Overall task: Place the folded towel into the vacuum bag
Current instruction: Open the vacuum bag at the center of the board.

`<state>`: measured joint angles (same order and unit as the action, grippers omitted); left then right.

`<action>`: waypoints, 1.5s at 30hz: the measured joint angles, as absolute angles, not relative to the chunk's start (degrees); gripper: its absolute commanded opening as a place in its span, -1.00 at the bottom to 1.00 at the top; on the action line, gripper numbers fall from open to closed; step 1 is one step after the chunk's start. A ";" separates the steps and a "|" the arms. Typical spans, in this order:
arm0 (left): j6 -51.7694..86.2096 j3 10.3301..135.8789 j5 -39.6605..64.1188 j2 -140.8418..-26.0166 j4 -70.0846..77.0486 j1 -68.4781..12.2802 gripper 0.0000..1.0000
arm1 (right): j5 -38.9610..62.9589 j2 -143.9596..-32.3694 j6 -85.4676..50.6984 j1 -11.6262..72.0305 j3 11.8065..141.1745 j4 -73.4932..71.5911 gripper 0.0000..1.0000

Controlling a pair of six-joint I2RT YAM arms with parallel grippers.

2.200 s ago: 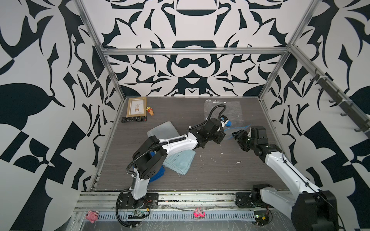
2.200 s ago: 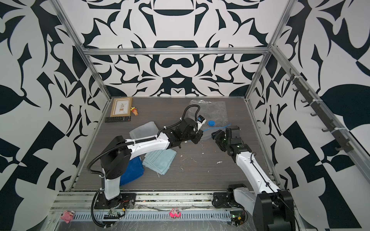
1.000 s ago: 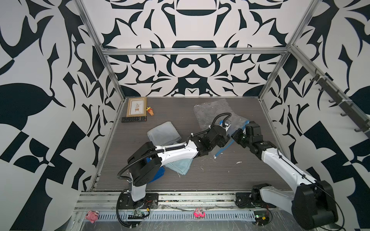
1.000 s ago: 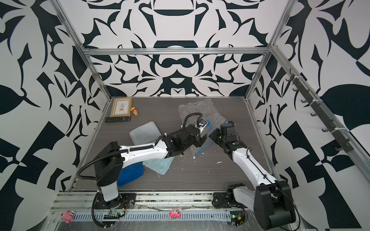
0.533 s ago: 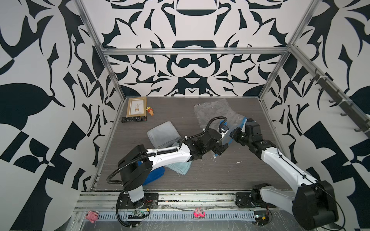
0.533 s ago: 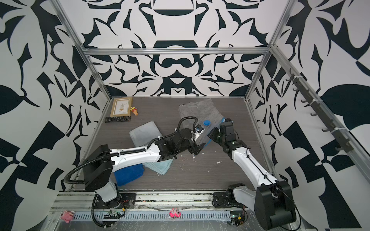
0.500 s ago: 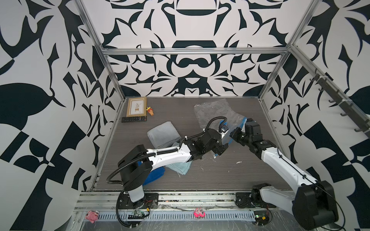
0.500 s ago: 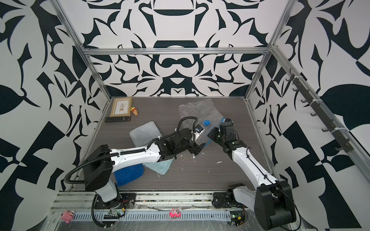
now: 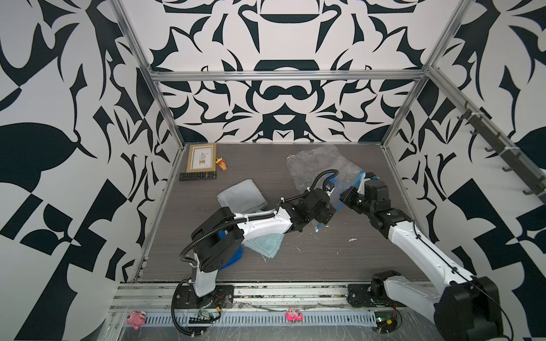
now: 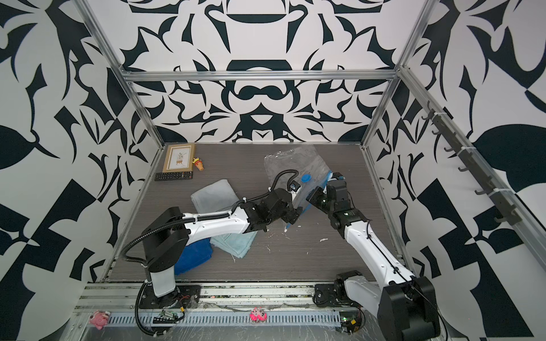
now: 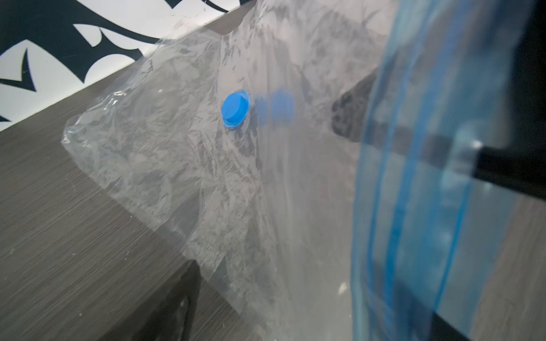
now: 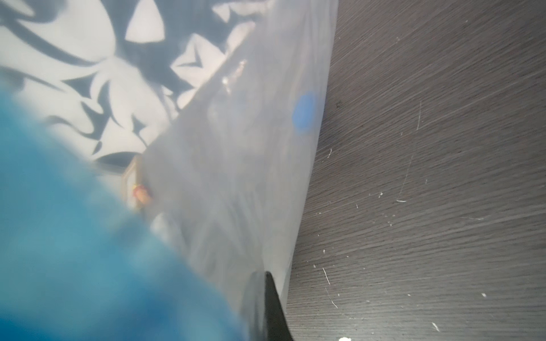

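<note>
The vacuum bag (image 9: 317, 165) (image 10: 295, 161) lies clear and crinkled at the back right, its round blue valve cap (image 10: 305, 178) (image 11: 235, 109) facing up. My right gripper (image 9: 344, 196) (image 12: 257, 310) is shut on the bag's blue zip strip (image 9: 359, 183) (image 11: 413, 206) and holds that end off the table. My left gripper (image 9: 329, 214) (image 10: 295, 214) is at the lifted edge, its jaws wide apart with plastic between them. Three folded towels lie to the left: grey (image 9: 240, 196), light blue (image 9: 264, 245) under the left arm, dark blue (image 10: 193, 255).
A framed picture (image 9: 201, 158), a black remote (image 9: 197, 176) and a small toy (image 9: 223, 164) sit at the back left corner. White crumbs (image 9: 353, 239) dot the dark wood table (image 9: 325, 259). The right wall's metal rail (image 9: 396, 183) runs close behind the right arm.
The left gripper is still at the bag's lifted edge. The right gripper keeps its hold on the zip strip.
</note>
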<state>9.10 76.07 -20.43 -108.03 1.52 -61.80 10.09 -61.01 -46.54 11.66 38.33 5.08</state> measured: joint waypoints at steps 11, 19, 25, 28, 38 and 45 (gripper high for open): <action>11.35 83.31 -23.55 -110.87 -10.41 -61.34 0.49 | 9.80 -59.81 -46.46 11.68 37.28 4.91 -1.00; 10.44 83.33 -21.04 -110.85 -16.60 -61.36 0.53 | 8.10 -59.18 -46.37 11.75 37.21 4.93 -1.00; 9.87 83.09 -20.67 -109.84 -19.31 -61.36 0.25 | 7.88 -59.35 -46.39 11.81 37.21 4.89 -1.00; 9.47 83.33 -20.73 -109.75 -20.86 -61.39 0.22 | 7.90 -59.44 -46.39 11.88 37.21 4.93 -1.00; 8.29 86.02 -18.96 -109.82 -26.63 -61.41 0.35 | 7.64 -59.44 -46.39 12.10 37.21 4.91 -1.00; 7.92 86.96 -15.16 -109.82 -29.95 -61.41 0.25 | 7.68 -59.44 -46.39 12.10 37.21 5.02 -1.00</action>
